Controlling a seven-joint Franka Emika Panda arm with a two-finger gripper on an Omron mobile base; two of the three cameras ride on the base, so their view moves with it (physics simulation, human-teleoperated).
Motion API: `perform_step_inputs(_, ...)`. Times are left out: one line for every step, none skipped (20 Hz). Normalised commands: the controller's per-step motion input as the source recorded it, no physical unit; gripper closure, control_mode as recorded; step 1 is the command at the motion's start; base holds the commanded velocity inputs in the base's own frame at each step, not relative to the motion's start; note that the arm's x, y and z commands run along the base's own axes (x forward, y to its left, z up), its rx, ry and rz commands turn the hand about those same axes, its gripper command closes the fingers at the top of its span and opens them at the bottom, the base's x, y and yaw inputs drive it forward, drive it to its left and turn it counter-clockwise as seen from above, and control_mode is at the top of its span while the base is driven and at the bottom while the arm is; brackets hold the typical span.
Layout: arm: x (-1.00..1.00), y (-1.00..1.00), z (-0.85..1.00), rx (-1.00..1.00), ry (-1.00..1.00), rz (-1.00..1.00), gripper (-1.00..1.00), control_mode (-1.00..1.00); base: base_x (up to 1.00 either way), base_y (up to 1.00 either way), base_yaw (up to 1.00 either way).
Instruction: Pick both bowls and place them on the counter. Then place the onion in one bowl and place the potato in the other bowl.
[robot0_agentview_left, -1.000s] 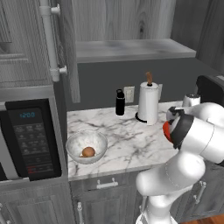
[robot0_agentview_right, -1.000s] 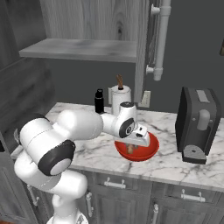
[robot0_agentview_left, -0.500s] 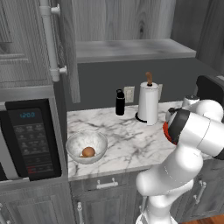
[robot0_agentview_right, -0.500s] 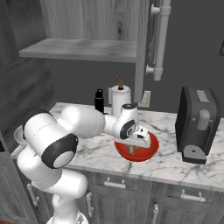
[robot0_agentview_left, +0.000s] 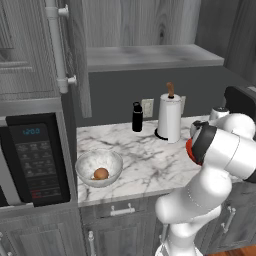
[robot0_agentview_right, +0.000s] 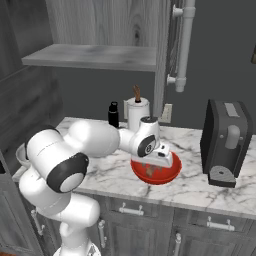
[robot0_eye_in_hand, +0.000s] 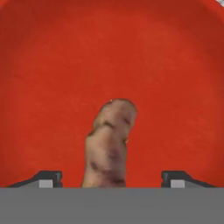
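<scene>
Grey wood-grain cabinets (robot0_agentview_left: 30, 45), a plain grey shelf (robot0_agentview_right: 95, 56), and a dark grey wall (robot0_agentview_left: 120, 90).

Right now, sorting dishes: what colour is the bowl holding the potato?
Glossy red bowl under the potato, clearest in the hand view.

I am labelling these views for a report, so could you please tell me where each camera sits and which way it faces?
Left base view: behind the arm's left, facing the counter, marble bowl with onion; arm lower right.
Right base view: behind its right, facing the red bowl; arm lower left.
Hand view: on the hand, looking into the red bowl at the potato; open end effector.
Both base views share the paper towel roll.
</scene>
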Motion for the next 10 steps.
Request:
perform_step_inputs(-0.10, 0.07, 0.36, 0.00, 0.00, 0.00, -1.00, -1.00, 0.00, 0.00, 0.00)
perform_step_inputs(-0.16, 0.10, 0.36, 0.00, 0.00, 0.00, -1.00, -1.00, 0.00, 0.00, 0.00)
perform_step_inputs(-0.29, 0.10, 0.58, 0.00, -0.04, -0.01, -1.00, -1.00, 0.00, 0.00, 0.00)
perform_step_inputs(-0.36, 0.05, 0.64, 0.00, -0.06, -0.01, -1.00, -1.00, 0.00, 0.00, 0.00)
perform_step_inputs(-0.36, 0.10, 0.62, 0.00, -0.04, 0.00, -1.00, -1.00, 0.00, 0.00, 0.00)
perform_step_inputs(-0.44, 0.13, 0.68, 0.00, -0.05, 0.00, -1.00, -1.00, 0.00, 0.00, 0.00)
perform_step_inputs(-0.46, 0.19, 0.59, 0.00, -0.01, -0.01, -1.00, -1.00, 0.00, 0.00, 0.00)
perform_step_inputs(-0.49, 0.22, 0.54, -0.01, 0.00, -0.01, -1.00, -1.00, 0.00, 0.00, 0.00)
perform_step_inputs(-0.47, 0.25, 0.53, 0.00, 0.00, -0.01, -1.00, -1.00, 0.00, 0.00, 0.00)
perform_step_inputs(-0.47, 0.38, 0.54, -0.01, 0.00, -0.01, -1.00, -1.00, 0.00, 0.00, 0.00)
